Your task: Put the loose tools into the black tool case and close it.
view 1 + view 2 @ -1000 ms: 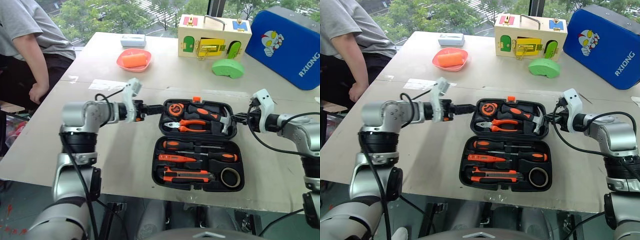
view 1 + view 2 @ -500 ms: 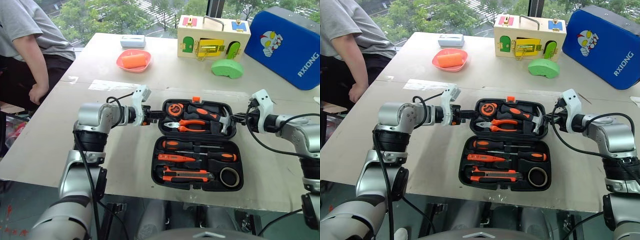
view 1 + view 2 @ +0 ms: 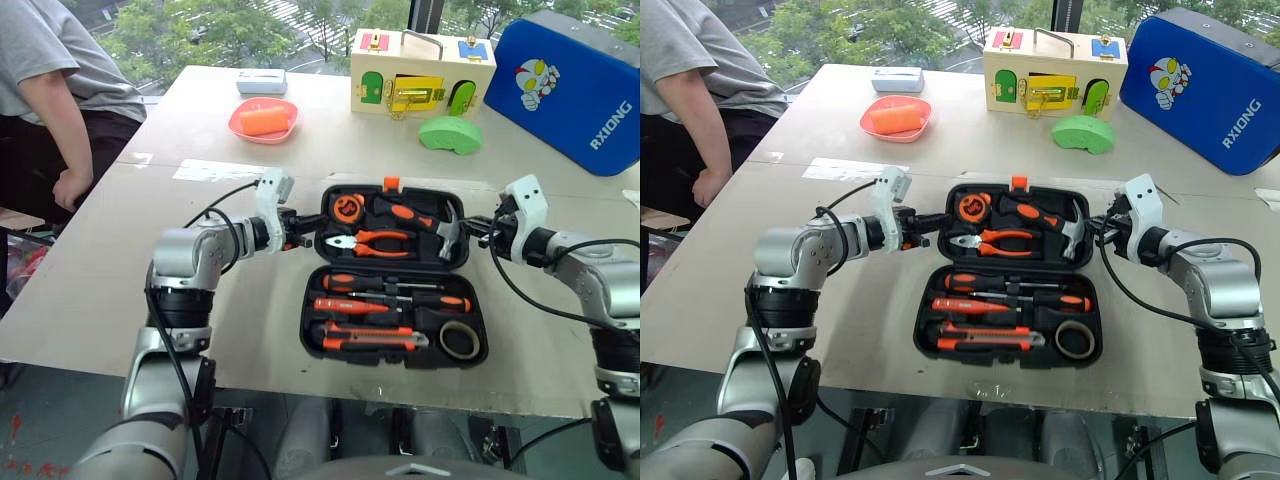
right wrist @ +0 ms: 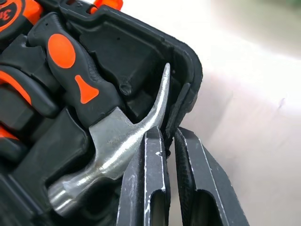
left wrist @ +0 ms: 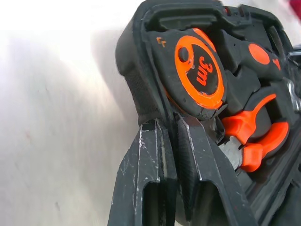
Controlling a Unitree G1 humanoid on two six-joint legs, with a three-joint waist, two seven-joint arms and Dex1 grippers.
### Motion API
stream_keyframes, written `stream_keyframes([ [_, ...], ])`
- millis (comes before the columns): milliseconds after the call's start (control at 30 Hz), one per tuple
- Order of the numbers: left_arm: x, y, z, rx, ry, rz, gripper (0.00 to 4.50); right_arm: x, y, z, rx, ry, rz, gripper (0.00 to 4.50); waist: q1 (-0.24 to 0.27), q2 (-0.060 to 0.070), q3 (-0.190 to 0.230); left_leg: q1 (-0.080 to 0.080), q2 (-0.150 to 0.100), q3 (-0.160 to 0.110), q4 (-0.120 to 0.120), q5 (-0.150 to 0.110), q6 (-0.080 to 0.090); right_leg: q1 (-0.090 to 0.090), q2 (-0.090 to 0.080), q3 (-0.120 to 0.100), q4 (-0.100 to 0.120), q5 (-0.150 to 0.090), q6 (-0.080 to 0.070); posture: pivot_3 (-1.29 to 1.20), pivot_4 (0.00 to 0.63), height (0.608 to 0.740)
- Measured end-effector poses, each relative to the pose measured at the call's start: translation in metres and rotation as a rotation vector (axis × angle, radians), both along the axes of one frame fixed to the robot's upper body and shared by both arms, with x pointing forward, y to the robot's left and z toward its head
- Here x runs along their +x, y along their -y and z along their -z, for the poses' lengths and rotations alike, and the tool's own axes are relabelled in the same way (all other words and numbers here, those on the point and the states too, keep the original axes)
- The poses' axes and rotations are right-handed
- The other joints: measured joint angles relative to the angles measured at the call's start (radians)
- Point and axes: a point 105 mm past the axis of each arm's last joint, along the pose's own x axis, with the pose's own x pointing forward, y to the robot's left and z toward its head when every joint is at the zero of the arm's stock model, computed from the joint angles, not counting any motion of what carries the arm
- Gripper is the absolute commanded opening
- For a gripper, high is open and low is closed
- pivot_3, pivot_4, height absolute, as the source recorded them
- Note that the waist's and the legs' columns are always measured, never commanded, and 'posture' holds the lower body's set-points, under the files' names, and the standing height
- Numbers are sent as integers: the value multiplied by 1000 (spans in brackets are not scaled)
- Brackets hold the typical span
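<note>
Black moulded plastic tool case (image 3: 395, 270) lying open on the pale worktop (image 3: 90, 270), loose tools seated in both its halves. A second ago the left end effector (image 5: 171, 129) stood wide beside the lid; it has since clamped the lid's left rim. The right end effector (image 4: 170, 141) pinches the opposite rim. Lid-folding can likely begin.

wooden latch box (image 3: 421, 72) beside blue padded case (image 3: 574, 88).

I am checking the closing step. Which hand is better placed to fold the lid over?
Neither alone: the left hand and right hand each pinch a side rim of the black tool case lid, so both should probably lift together.
</note>
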Motion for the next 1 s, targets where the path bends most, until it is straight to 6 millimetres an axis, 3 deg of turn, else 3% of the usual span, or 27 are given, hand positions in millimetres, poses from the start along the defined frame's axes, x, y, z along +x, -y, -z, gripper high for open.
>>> stream_keyframes([
  [167,0,4,-28,1,271,-2,6,4,2,-30,-66,269,27,0,2,0,0,-1,0,1,-5,0,0,-2,4,0,-3,0,0,0,150,735],
  [267,-3,8,-33,50,388,15,6,-2,4,-34,-175,412,14,0,4,0,0,-1,-1,3,-11,0,-1,-4,4,1,-3,0,0,0,150,735],
  [600,-24,3,-19,372,868,64,6,-34,13,-18,-688,870,-184,0,-4,0,0,2,-1,6,-11,1,-1,-5,3,3,-4,0,0,0,150,735],
  [933,-58,-11,-8,470,977,79,6,-67,12,-1,-725,951,-344,0,-13,-1,-1,3,2,8,-12,1,-2,-5,0,6,-3,0,0,0,150,735],
  [1000,-73,-15,0,488,955,84,893,-81,11,4,-727,919,-421,0,-13,-1,-1,5,3,9,-12,1,-2,-5,0,7,-3,-1,0,0,150,735],
])
